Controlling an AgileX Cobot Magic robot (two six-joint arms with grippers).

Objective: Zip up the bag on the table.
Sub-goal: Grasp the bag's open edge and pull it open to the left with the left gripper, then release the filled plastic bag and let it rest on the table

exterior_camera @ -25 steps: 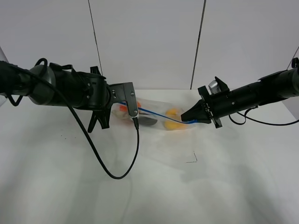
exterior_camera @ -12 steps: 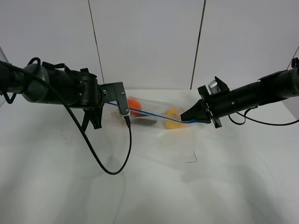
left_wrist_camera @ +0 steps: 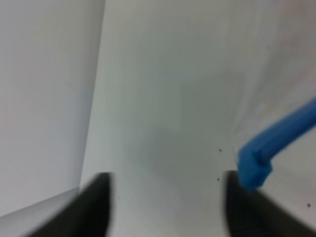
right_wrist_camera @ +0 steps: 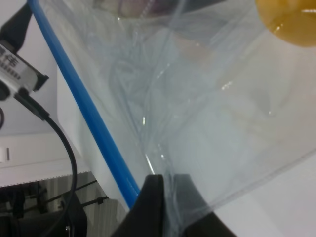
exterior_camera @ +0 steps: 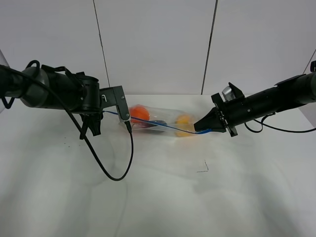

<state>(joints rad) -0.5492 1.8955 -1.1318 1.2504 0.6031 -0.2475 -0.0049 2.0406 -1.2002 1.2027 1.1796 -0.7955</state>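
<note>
Though thin and clear, the bag [exterior_camera: 165, 117] shows soft creases and glints in its plastic in the right wrist view [right_wrist_camera: 207, 123]. A smooth blue strip [exterior_camera: 163, 126] runs straight along one long edge [right_wrist_camera: 84, 103]. Through the plastic show a round orange fruit [exterior_camera: 139, 112], a rounded yellow fruit [exterior_camera: 183, 120] and a dark purple thing [exterior_camera: 146, 125] low between them. The bag lies at the far middle of the table [exterior_camera: 158, 197], between the two grippers.

The left arm reaches in nearly level from the left, with the left gripper [exterior_camera: 89, 130] turned down toward the table at the left end of the strip. Its jaws are spread [left_wrist_camera: 168, 197], with bare table between them, and the square-cut end of the strip [left_wrist_camera: 254, 168] sits just beside one finger [left_wrist_camera: 242, 207]. A black cable [exterior_camera: 116, 173] loops from this arm down over the table. The right arm comes in from the right, sloping slightly down. The right gripper [exterior_camera: 200, 128] has its jaws pressed together on the right end of the bag, pinching the clear plastic just beside the strip [right_wrist_camera: 168, 197].

The table is white and matt, far wider than the bag. Behind it stands a pale wall [exterior_camera: 158, 44] of flat panels split by thin dark seams [exterior_camera: 100, 49].
</note>
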